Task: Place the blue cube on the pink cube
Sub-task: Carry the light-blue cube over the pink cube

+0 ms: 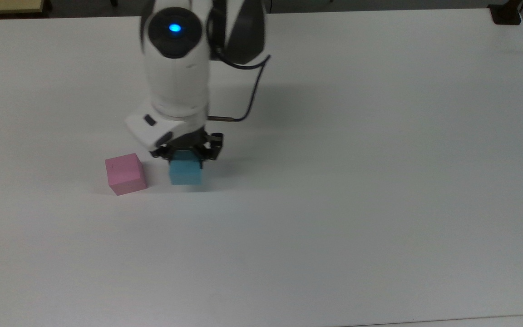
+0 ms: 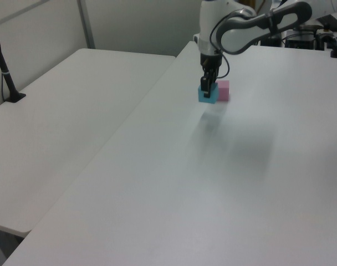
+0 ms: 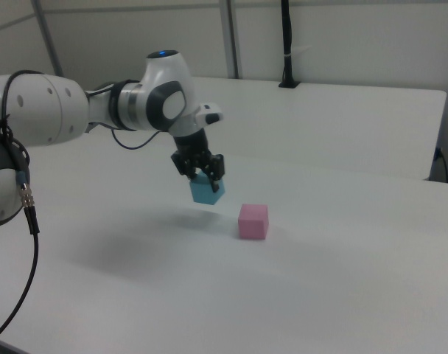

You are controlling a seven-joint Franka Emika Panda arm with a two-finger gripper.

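- The two-finger black gripper (image 1: 188, 154) has its jaws clamped tight on the small light-blue matte cube (image 1: 185, 171), which hangs between them, lifted clear off the white table (image 1: 379, 181).
- The small pastel-pink matte cube (image 1: 125, 174) sits on the table just beside the jaws, on the top view's left and lower down.
- A dark cable (image 1: 248, 97) loops off the wrist above the jaws, and nothing sits between the two cubes.

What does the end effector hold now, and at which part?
The blue cube, lifted off the table, gripped at its upper part.
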